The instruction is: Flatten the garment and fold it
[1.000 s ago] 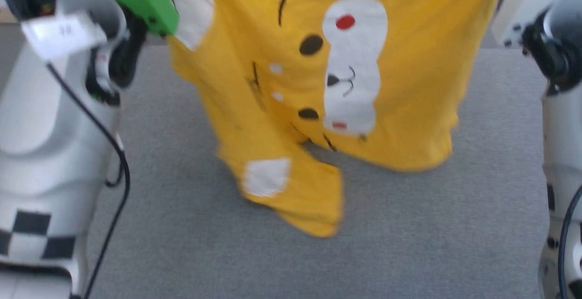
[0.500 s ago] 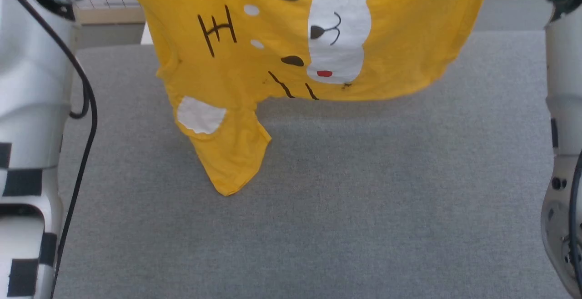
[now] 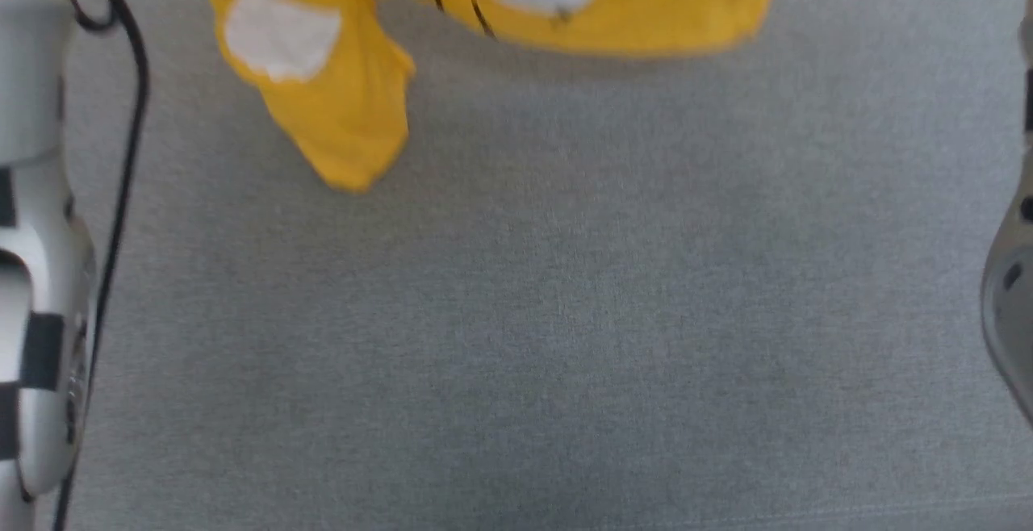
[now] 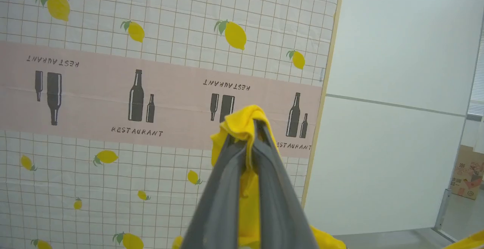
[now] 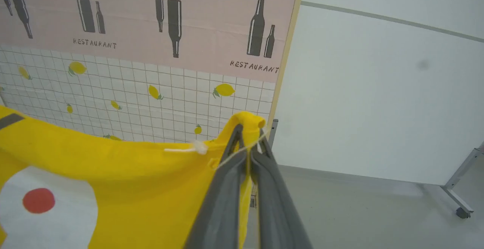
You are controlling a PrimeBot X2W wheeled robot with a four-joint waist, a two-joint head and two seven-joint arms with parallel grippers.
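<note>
Yellow garment (image 3: 339, 111): you see it hanging;
Grip: left gripper (image 4: 252, 126), right gripper (image 5: 249, 131) clamped on it;
Remaining: flattening, folding

The left gripper (image 4: 251, 135) and right gripper (image 5: 248, 135) are each pinching the shirt (image 5: 132, 165) with fingers closed, while the left forearm (image 3: 32, 273) and right forearm (image 3: 1009, 297) are reaching upward.

Mustard-yellow garment (image 3: 629, 18) hanging spread above grey surface, white patches showing, sleeve drooping lowest.

left forearm (image 3: 32, 273): wearing a pale shell with black bands
cable (image 3: 121, 152): black, running alongside
fingers (image 4: 220, 203): tapering, dark grey
</note>
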